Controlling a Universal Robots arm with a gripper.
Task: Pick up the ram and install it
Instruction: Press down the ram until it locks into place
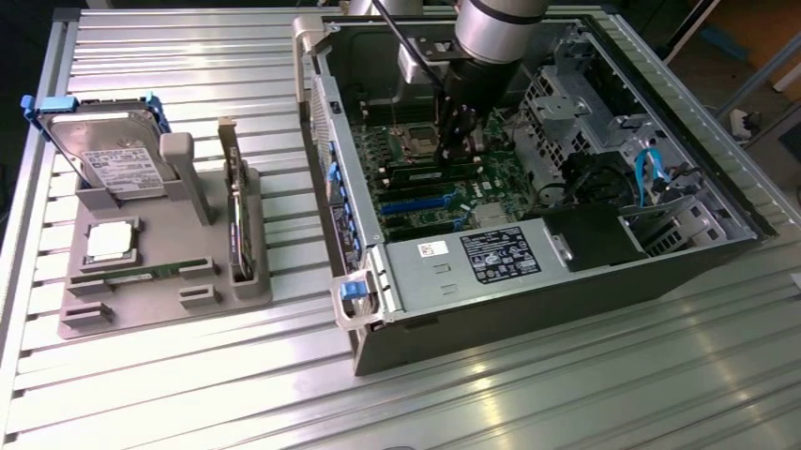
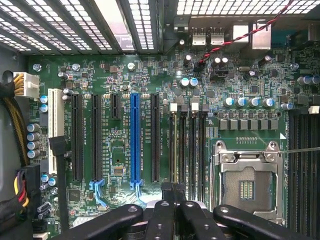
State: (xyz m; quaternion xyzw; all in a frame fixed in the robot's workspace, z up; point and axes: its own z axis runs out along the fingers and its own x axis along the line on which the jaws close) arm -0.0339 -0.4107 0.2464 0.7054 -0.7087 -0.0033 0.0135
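Ram [image 1: 148, 273], as far as I can judge, is the thin green stick lying flat-edged in the grey tray [image 1: 163, 309] on the worktop [image 1: 564, 394]. It sits outside the computer case [image 1: 375, 272], well apart from it on the exterior view's left. Its long axis runs roughly parallel to the case's long side wall, along the tray's edge nearest the camera. The taller expansion card [image 1: 233, 211] stands in the same tray, between the stick and the case.

My arm [image 1: 494, 28] reaches steeply down into the open case, wrist close to vertical. The jaws hang low over the motherboard, about midway along the case. In the wrist view they are clenched together, and I can make out nothing green between them. They look empty to me, though the tips partly hide what lies under them.

Beneath the jaws I see the bank of black memory slots [image 2: 187, 145], just beside the bare processor socket [image 2: 245, 185]. I judge one of the slots to be filled. The loose stick lies away from the jaws, beyond the case wall on the tray side.
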